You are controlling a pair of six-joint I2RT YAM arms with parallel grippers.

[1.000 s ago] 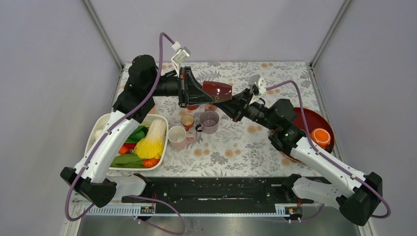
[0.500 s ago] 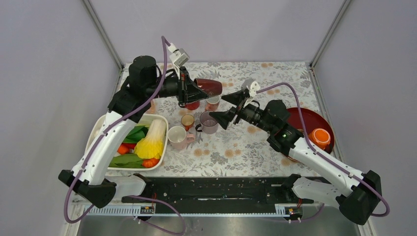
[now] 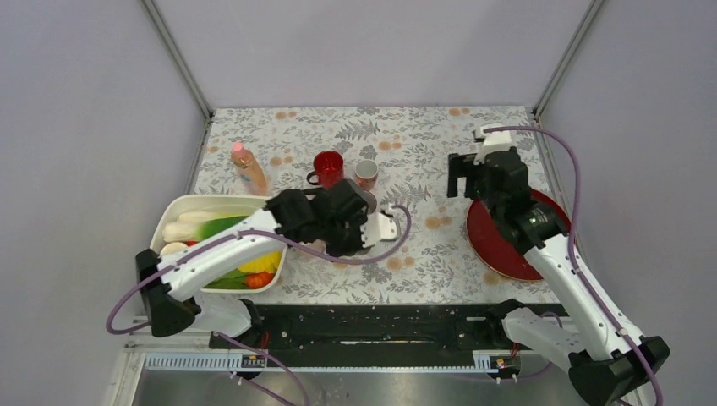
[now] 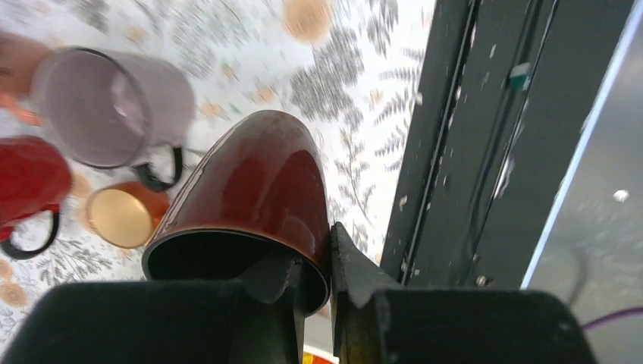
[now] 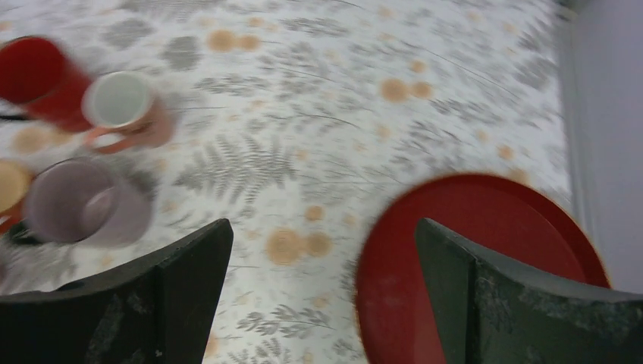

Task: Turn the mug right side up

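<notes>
The dark red glossy mug [image 4: 258,182] fills the left wrist view, tipped with its mouth toward the camera and its base pointing away over the tablecloth. My left gripper [image 4: 318,246] is shut on its rim, one finger inside and one outside the wall. In the top view the left wrist [image 3: 355,222] covers the mug. My right gripper [image 5: 320,227] is open and holds nothing; it hangs over the tablecloth at the left edge of the red plate [image 5: 493,250], far from the mug.
A mauve mug [image 4: 114,106], a red mug [image 3: 328,167], a small copper cup [image 4: 121,216] and a white-lined cup [image 3: 365,172] stand mid-table. A bottle [image 3: 249,167] and a white basin of vegetables [image 3: 182,211] sit left. The black rail [image 4: 470,152] runs along the near edge.
The right gripper let go of the mug, opened and drew back to the right over the red plate. The left arm carried the mug from the back of the table to the near middle.
</notes>
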